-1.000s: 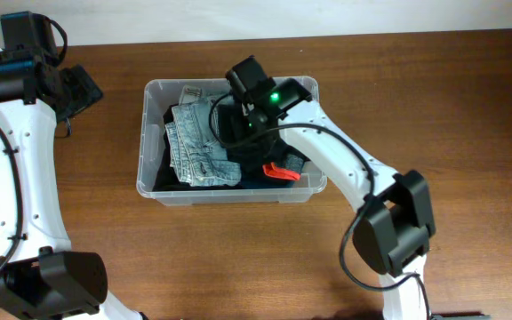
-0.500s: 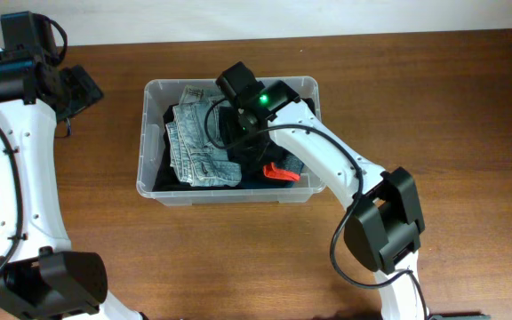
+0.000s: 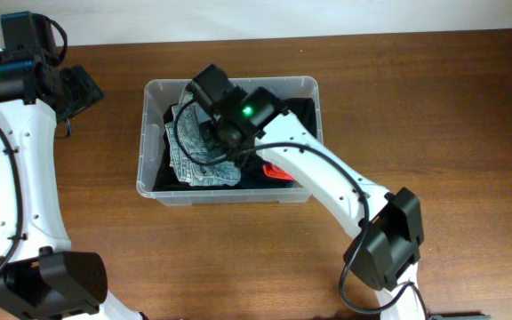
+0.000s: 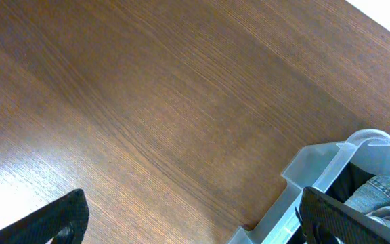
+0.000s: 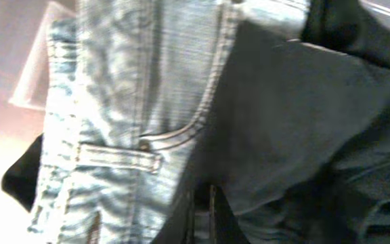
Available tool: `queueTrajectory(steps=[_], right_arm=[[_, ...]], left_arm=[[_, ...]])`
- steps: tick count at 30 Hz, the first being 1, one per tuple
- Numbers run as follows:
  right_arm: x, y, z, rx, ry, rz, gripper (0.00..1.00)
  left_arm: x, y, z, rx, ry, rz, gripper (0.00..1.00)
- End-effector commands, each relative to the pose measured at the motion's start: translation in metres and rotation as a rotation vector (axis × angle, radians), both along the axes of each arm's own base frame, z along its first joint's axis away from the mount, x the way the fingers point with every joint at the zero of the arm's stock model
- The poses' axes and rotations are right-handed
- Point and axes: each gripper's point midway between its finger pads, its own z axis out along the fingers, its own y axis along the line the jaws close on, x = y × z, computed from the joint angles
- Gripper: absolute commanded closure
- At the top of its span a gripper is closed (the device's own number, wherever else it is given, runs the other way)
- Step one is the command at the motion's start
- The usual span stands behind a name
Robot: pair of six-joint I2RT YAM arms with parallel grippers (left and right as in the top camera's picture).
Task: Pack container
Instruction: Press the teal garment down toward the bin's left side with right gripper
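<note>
Arms: white rounded plastic link shells (image 3: 27, 178)
Joints: black blocky motor housings (image 3: 388, 238)
Cables: thin black wires along links (image 3: 11, 191)
Lights: small green wrist LEDs (image 3: 248, 111)
Fingers: matte black (image 4: 63, 218)

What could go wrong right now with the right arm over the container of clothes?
1. The right gripper is shut and raised above the jeans and dark cloth. On dipping lower, it might snag fabric and drag it out.
2. Nothing steadies the container. The left gripper is open and off to the side, so a sideways push could slide the container.
</note>
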Motion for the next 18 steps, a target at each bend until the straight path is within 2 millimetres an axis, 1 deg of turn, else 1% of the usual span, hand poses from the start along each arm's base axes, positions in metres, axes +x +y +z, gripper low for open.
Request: queueTrajectory(steps=[1, 2, 3, 4, 6, 11, 14, 16, 18], right_arm=[[0.008, -0.004, -0.002, -0.027, -0.03, -0.053, 0.96], [0.011, -0.007, -0.008, -0.048, -0.033, -0.072, 0.96], [0.014, -0.01, -0.01, -0.064, -0.041, -0.083, 0.96], [0.017, -0.013, -0.017, -0.088, -0.043, -0.092, 0.96], [0.02, -0.015, -0.026, -0.106, -0.038, -0.098, 0.96], [0.021, -0.011, -0.054, -0.132, 0.004, -0.092, 0.96], [0.016, -0.002, -0.071, -0.11, 0.055, -0.068, 0.96], [0.015, 0.001, -0.075, -0.104, 0.066, -0.062, 0.96], [0.017, -0.001, -0.072, -0.115, 0.05, -0.048, 0.96]], left_arm=[[-0.003, 0.001, 0.01, 0.004, -0.027, 0.011, 0.01], [-0.003, 0.001, 0.01, 0.004, -0.027, 0.011, 0.01], [-0.003, 0.001, 0.01, 0.004, -0.027, 0.011, 0.01], [-0.003, 0.001, 0.01, 0.004, -0.027, 0.011, 0.01], [-0.003, 0.001, 0.01, 0.003, -0.027, 0.011, 0.0], [-0.003, 0.001, 0.01, 0.004, -0.027, 0.011, 0.01], [-0.003, 0.001, 0.01, 0.004, -0.027, 0.011, 0.01], [-0.003, 0.001, 0.01, 0.004, -0.027, 0.011, 0.01], [-0.003, 0.001, 0.01, 0.004, -0.027, 0.011, 0.0]])
